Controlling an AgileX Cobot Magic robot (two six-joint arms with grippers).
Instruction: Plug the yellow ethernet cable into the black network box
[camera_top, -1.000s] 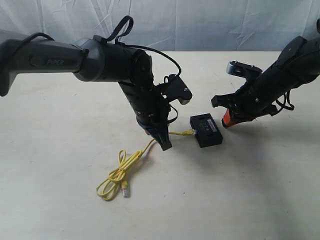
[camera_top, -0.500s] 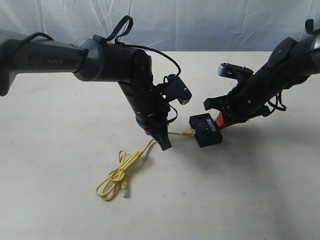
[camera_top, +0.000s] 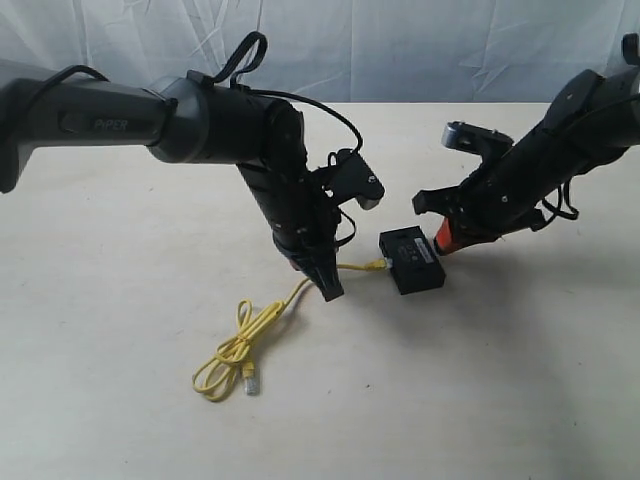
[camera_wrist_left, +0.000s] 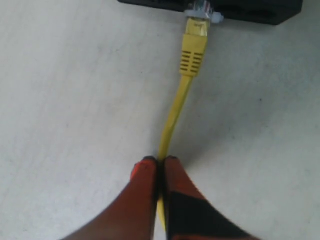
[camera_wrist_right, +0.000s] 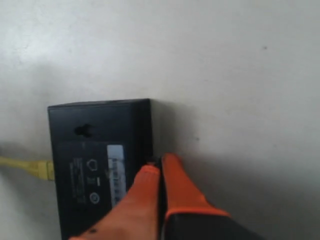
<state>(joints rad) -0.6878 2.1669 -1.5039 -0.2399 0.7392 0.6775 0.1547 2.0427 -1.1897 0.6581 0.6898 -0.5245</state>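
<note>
The black network box (camera_top: 412, 258) lies flat on the table, its pale label (camera_wrist_right: 115, 172) facing up. The yellow ethernet cable (camera_top: 240, 350) is looped at the front and runs up to the box. Its clear plug (camera_wrist_left: 200, 11) is at a port in the box's side (camera_wrist_left: 250, 10); how deep it sits I cannot tell. My left gripper (camera_top: 330, 290) is shut on the cable (camera_wrist_left: 175, 115) a short way behind the plug's yellow boot. My right gripper (camera_top: 443, 240) is shut with nothing in it, its orange fingertips (camera_wrist_right: 170, 162) against the box's (camera_wrist_right: 95, 165) opposite edge.
The cable's second plug (camera_top: 250, 380) lies loose near the loop. A pale cloth backdrop (camera_top: 400, 50) hangs behind the light table (camera_top: 520, 400). The left arm's black body (camera_top: 220, 125) leans over the left half.
The right gripper swung in toward the box half a second ago, then eased back slightly. The left gripper, the cable and the box have not moved.
</note>
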